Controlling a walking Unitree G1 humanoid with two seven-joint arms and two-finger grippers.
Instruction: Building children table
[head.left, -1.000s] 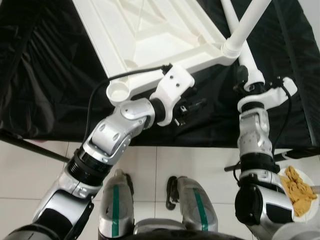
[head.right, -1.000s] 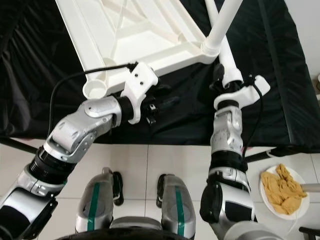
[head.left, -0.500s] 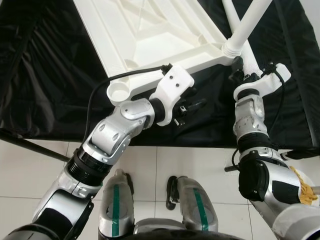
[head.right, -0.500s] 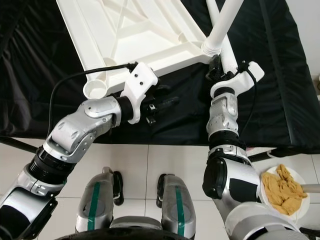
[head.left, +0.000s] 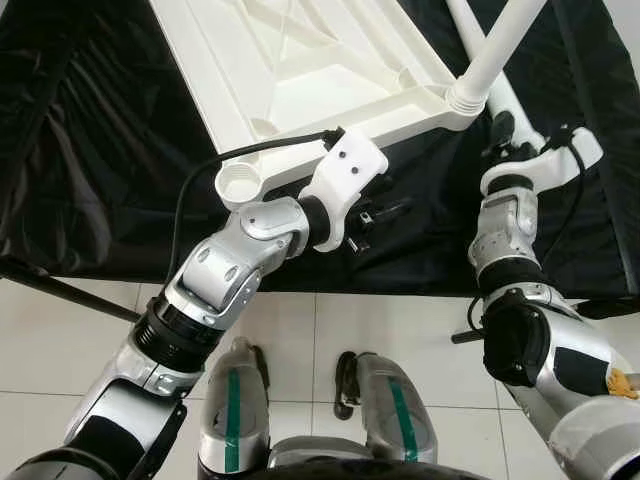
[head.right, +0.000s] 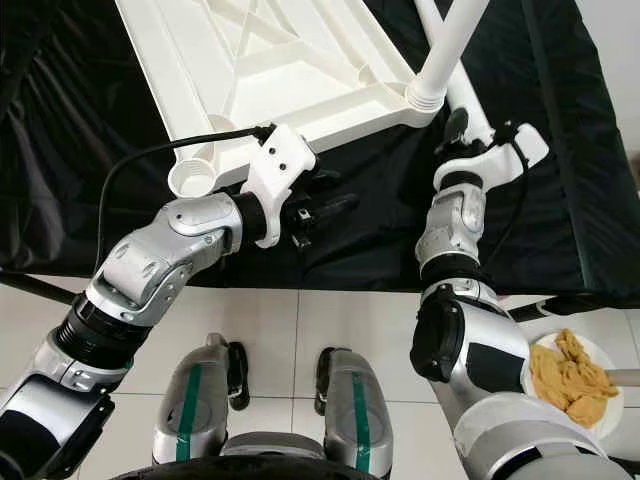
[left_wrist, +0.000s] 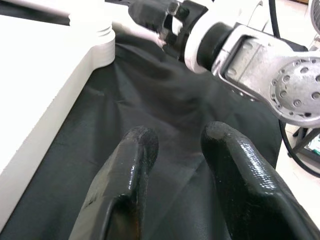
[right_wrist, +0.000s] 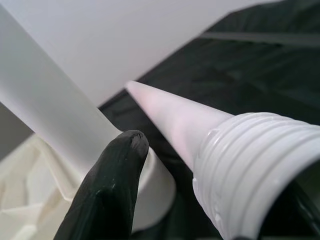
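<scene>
Two grippers up | my left gripper (left_wrist: 172, 150): fingers narrowly apart, holding nothing, over black cloth (head.left: 90, 150) beside the upturned white tabletop (head.left: 300, 60) | my right gripper (head.left: 505, 130): open at a loose white table leg (right_wrist: 240, 165), threaded end toward the wrist, next to the leg (head.left: 495, 50) standing in the corner socket (head.left: 462, 98).

We bend our left arm across our front, its left gripper (head.left: 385, 210) parted and holding nothing. Our right arm reaches forward, right gripper (head.left: 503, 128) open.
</scene>
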